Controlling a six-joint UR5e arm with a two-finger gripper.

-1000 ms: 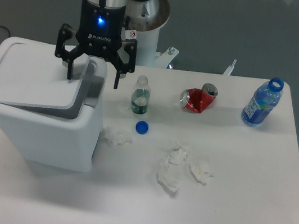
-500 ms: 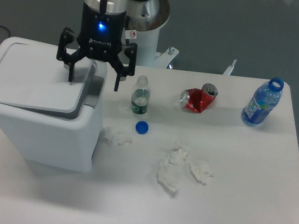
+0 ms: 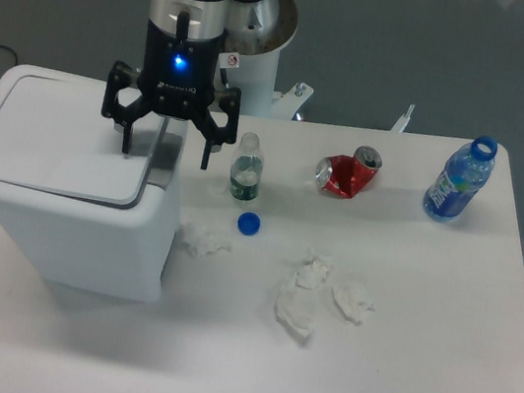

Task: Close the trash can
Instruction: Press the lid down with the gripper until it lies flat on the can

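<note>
Large white rectangular plastic trash can (image 3: 65,215) at table's left end, flat lid almost flush. Black two-finger gripper (image 3: 164,156) spread wide, empty, over lid's right edge. Press straight down, gently, to seat it.

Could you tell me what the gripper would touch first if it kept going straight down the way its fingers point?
Most likely the trash can: the open gripper hangs over its lid's right edge. One fingertip may pass beside the can; depth is unclear.
</note>
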